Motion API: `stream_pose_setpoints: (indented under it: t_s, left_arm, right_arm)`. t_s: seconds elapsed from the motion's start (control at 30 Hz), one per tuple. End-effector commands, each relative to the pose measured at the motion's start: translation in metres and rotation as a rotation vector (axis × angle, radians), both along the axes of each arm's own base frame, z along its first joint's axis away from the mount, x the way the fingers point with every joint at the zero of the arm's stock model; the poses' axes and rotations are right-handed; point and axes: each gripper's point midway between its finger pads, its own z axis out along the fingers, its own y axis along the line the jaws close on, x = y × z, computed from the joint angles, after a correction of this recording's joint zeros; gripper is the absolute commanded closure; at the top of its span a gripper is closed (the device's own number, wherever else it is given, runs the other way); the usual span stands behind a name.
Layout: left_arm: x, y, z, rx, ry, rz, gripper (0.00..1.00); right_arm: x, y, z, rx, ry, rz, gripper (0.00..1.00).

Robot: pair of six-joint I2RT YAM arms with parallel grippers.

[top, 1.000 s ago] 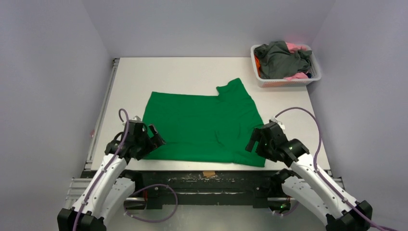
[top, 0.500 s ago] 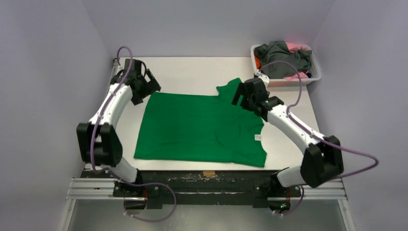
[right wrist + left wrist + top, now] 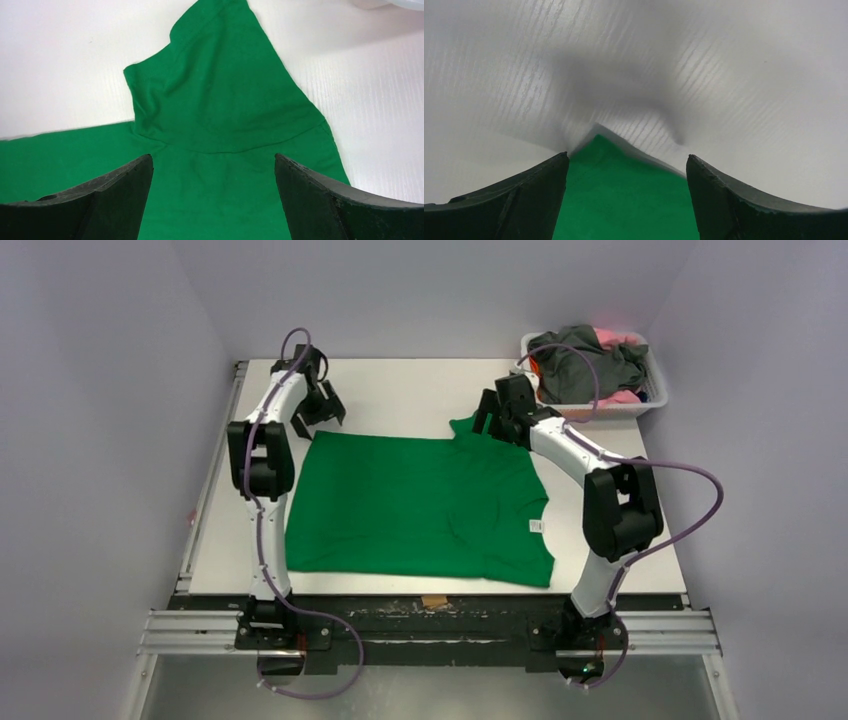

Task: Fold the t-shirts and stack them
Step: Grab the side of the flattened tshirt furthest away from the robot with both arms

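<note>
Moved: both arms have stretched farther since the earlier frame.
Left gripper (image 3: 322, 412) (image 3: 626, 159): jaws spread; far-left corner of the bright green soft fabric t-shirt (image 3: 420, 505) (image 3: 619, 200) lies between them.
Right gripper (image 3: 489, 423) (image 3: 214, 159): jaws spread over its far sleeve (image 3: 220, 100).
Beyond right gripper: dark grey and pink t-shirts (image 3: 585, 365) in a white slatted plastic basket (image 3: 590, 412).

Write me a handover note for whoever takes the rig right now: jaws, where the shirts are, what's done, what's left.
Left gripper: jaws open, empty, at the far left corner of the green t-shirt.
Right gripper: jaws open, empty, above its far sleeve.
That shirt lies spread on the table; dark grey shirt and pink shirt are heaped in the white basket, far right.
Done: one shirt laid out. Left: fold it, then the others, and stack.
</note>
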Motion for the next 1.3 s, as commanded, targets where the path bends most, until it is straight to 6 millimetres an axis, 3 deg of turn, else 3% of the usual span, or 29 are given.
stream_pose_setpoints:
  t_s: [0.0,0.17,0.23,0.57,0.9,1.1,1.27]
  left_arm:
    - [-0.003,0.019,0.018,0.060,0.015,0.018,0.16]
    - [-0.018,0.022,-0.002,0.082,0.133,0.043,0.24]
    - [-0.022,0.021,-0.008,0.069,0.167,0.043,0.21]
    - [-0.017,0.016,-0.015,-0.006,0.171,0.080,0.26]
    - [-0.017,0.014,-0.015,-0.011,0.160,0.072,0.67]
    - [-0.016,0.013,-0.015,-0.011,0.155,0.066,1.00]
    - [-0.015,0.013,-0.014,-0.014,0.149,0.054,1.00]
  right_arm:
    - [0.013,0.001,0.018,0.039,-0.062,0.013,0.12]
    - [0.010,0.002,0.012,0.062,-0.052,0.017,0.12]
    - [0.008,0.000,0.011,0.060,-0.047,0.018,0.13]
    - [-0.002,-0.003,0.007,0.081,-0.046,0.018,0.14]
    - [-0.004,-0.003,0.009,0.089,-0.049,0.026,0.15]
    - [0.005,-0.004,0.007,0.056,-0.055,0.035,0.16]
    - [0.044,-0.003,0.004,-0.031,-0.075,0.060,0.18]
